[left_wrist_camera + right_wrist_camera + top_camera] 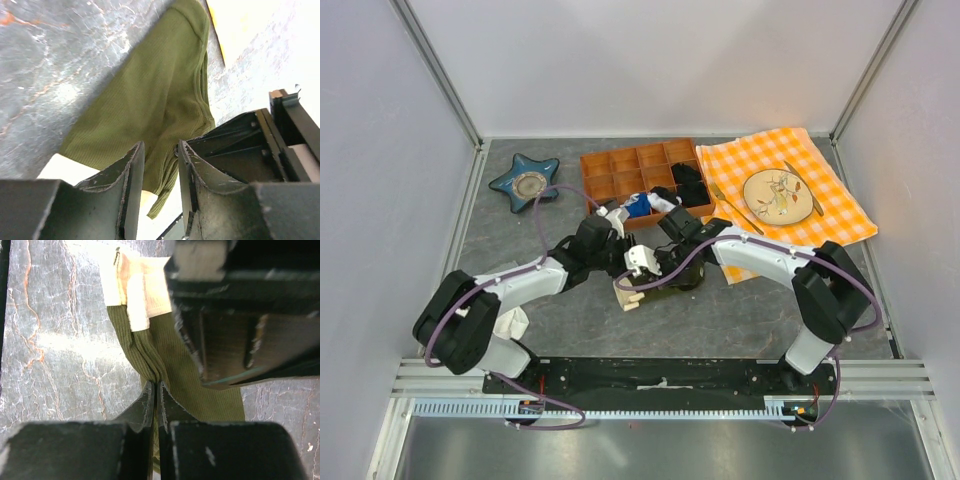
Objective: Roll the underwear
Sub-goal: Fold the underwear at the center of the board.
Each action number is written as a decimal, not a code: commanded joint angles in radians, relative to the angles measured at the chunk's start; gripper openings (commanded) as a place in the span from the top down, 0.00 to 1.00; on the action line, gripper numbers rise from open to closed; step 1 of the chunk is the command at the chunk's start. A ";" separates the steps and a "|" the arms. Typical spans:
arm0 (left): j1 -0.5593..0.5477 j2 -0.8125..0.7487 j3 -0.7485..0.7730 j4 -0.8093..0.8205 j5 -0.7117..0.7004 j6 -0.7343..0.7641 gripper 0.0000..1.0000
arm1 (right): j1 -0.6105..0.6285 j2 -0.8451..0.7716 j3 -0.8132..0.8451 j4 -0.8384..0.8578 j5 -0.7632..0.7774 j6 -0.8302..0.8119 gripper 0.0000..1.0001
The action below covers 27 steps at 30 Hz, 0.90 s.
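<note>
The olive-green underwear [686, 281] lies bunched on the grey table at the centre, with its cream waistband [628, 298] sticking out to the left. Both grippers meet over it. My left gripper [644, 276] is open: in the left wrist view its jaws [160, 147] stand apart around a hanging fold of the ribbed green cloth [150, 90]. My right gripper [667, 276] is shut on the underwear: in the right wrist view the jaws [156, 385] pinch a gathered fold of cloth [187, 375], below the waistband [135, 295].
A brown compartment tray [620, 162] with black, blue and white small garments stands behind the grippers. A blue star-shaped dish [524, 182] is at the back left. An orange checked cloth [840, 215] with a plate [778, 196] and cutlery lies at the right.
</note>
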 commanded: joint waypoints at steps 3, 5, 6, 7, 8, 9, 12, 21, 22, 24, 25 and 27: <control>0.063 -0.133 -0.086 -0.048 -0.071 0.031 0.60 | -0.005 0.048 0.081 -0.019 -0.044 -0.031 0.95; 0.082 -0.194 -0.122 -0.051 -0.094 0.020 0.60 | -0.005 0.063 0.103 -0.022 -0.043 -0.037 0.95; 0.085 -0.214 -0.159 -0.051 -0.117 0.016 0.59 | -0.005 0.082 0.112 -0.029 -0.043 -0.038 0.95; 0.091 -0.237 -0.178 -0.052 -0.127 0.007 0.59 | -0.005 0.091 0.127 -0.032 -0.043 -0.040 0.95; 0.093 -0.274 -0.210 -0.054 -0.142 0.000 0.59 | -0.005 0.100 0.135 -0.033 -0.043 -0.041 0.94; 0.094 -0.295 -0.222 -0.057 -0.148 -0.010 0.59 | -0.005 0.119 0.143 -0.039 -0.043 -0.044 0.94; 0.094 -0.373 -0.273 -0.066 -0.162 -0.024 0.59 | -0.006 0.155 0.170 -0.041 -0.038 -0.046 0.94; 0.082 -0.545 -0.331 -0.150 -0.148 0.014 0.58 | -0.026 0.261 0.247 -0.038 -0.046 -0.035 0.91; 0.080 -0.567 -0.334 -0.155 -0.154 0.017 0.58 | -0.029 0.270 0.261 -0.038 -0.052 -0.031 0.90; 0.076 -0.591 -0.345 -0.157 -0.167 0.023 0.58 | -0.038 0.293 0.270 -0.036 -0.061 -0.022 0.90; 0.071 -0.610 -0.351 -0.152 -0.171 0.026 0.58 | -0.040 0.303 0.279 -0.036 -0.066 -0.018 0.89; 0.064 -0.627 -0.371 -0.134 -0.168 0.040 0.58 | -0.044 0.323 0.285 -0.030 -0.074 -0.006 0.88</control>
